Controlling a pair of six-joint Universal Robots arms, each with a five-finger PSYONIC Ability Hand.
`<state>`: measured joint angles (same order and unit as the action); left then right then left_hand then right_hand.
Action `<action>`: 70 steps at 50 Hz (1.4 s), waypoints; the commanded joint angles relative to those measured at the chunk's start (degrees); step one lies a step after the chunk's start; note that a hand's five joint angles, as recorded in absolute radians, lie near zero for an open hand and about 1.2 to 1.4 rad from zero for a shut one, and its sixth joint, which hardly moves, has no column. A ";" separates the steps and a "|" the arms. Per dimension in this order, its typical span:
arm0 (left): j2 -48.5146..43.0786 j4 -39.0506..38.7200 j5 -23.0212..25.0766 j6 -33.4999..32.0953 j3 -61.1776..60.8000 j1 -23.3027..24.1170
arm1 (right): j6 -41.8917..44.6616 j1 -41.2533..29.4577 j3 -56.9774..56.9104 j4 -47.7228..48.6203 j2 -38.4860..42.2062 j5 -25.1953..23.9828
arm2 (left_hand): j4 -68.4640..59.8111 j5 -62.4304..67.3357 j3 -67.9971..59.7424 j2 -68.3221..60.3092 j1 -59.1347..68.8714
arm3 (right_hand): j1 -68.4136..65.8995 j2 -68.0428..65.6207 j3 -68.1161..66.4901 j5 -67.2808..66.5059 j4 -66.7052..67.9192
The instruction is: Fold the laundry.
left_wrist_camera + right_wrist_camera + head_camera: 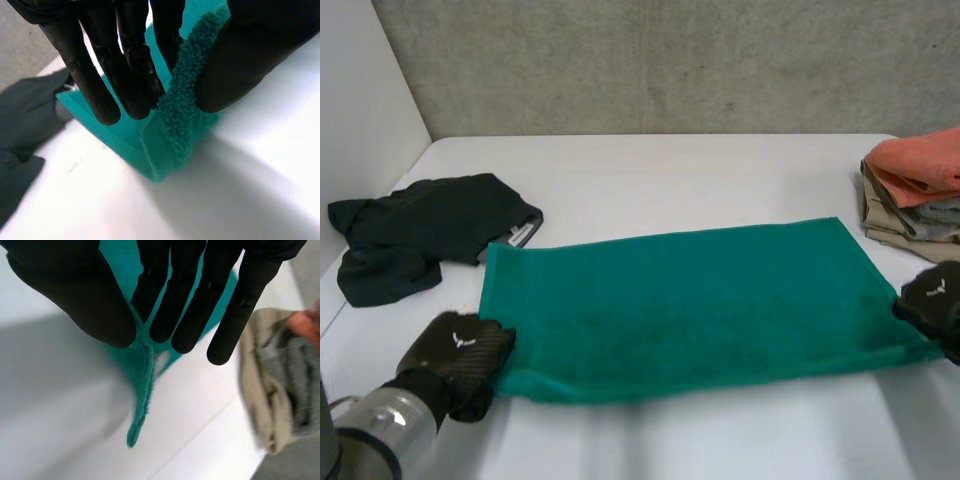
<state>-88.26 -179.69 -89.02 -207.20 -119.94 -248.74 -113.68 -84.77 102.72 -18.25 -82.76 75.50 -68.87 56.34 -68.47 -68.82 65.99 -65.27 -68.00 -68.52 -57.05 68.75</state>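
A green towel lies spread across the white table, long side facing me. My left hand pinches its near left corner; in the left wrist view the towel's edge stands between the thumb and the fingers. My right hand holds the near right corner, and in the right wrist view the green corner hangs pinched between thumb and fingers. Both near corners are lifted slightly off the table.
A crumpled black garment lies at the left, just behind the towel's far left corner. A stack of folded clothes, salmon on top of grey and beige, sits at the right edge. White walls close the left side.
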 commanded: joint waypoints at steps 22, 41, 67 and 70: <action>-35.58 -19.20 -15.74 1.98 32.48 2.04 | -5.06 -15.95 -41.61 43.04 47.06 2.55 | -11.13 13.66 -11.53 -11.18 14.01 | -14.73 -12.00 -11.48 -12.95 11.25; -32.52 -18.41 -18.30 1.98 37.94 6.52 | -24.13 -15.95 -35.58 36.99 35.93 4.14 | 58.87 -56.34 58.47 58.82 -55.99 | 55.27 58.00 58.52 57.05 -58.75; -36.88 -18.76 0.51 -0.04 35.19 4.41 | -28.53 -5.14 -15.35 17.64 22.38 -8.44 | 56.14 -53.60 55.74 56.08 -53.25 | 51.14 53.88 54.40 52.93 -54.63; -40.23 -18.32 0.42 -0.92 38.28 4.41 | -28.62 -5.14 -15.44 18.52 22.38 -8.08 | 55.80 -53.27 55.40 55.75 -52.92 | 50.98 53.71 54.23 52.76 -54.46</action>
<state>-120.73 -198.71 -88.58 -206.83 -88.04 -243.99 -142.19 -89.61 86.85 -2.27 -60.45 66.77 -11.60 2.93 -12.06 -11.85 10.92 -13.42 -12.48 -12.31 -2.91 12.20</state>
